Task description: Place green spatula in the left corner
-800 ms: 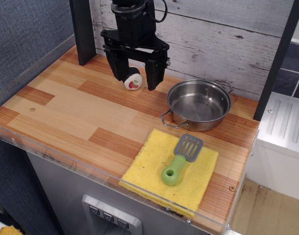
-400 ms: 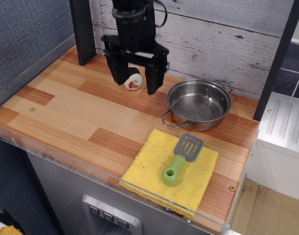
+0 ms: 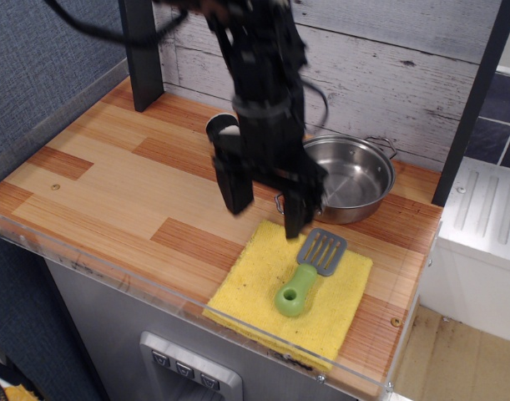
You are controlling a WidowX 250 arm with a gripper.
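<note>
— On the cloth (image 3: 271,292), near the counter's (image 3: 113,184) front right: green spatula (image 3: 308,271). Grey slotted head toward the pot (image 3: 342,177), chunky handle toward the clear front edge, hole at the handle's end.

— And the hand (image 3: 267,205)?

— Just left of the spatula head, above the cloth's back-left corner. Fingers (image 3: 295,210) spread apart, pointing down, gripping nothing. Not touching the spatula. Blurred, so exact height above the cloth hard to judge.

— Arm?

— Black, dropping from the top of the view, partly covering the pot's left rim.

— Behind it?

— Small toy sushi roll, dark wrap and white rice, left of the pot, close to the plank wall. Mostly hidden by the arm.

— Left corner (image 3: 125,92)?

— Far from the cloth, at the counter's back left, where blue-grey wall meets dark post (image 3: 143,52). Bare striped wood at that spot. Spatula well apart from it, at the opposite end of the counter.

— Pot?

— Steel, two handles, just behind the cloth, close to its back edge.
</note>
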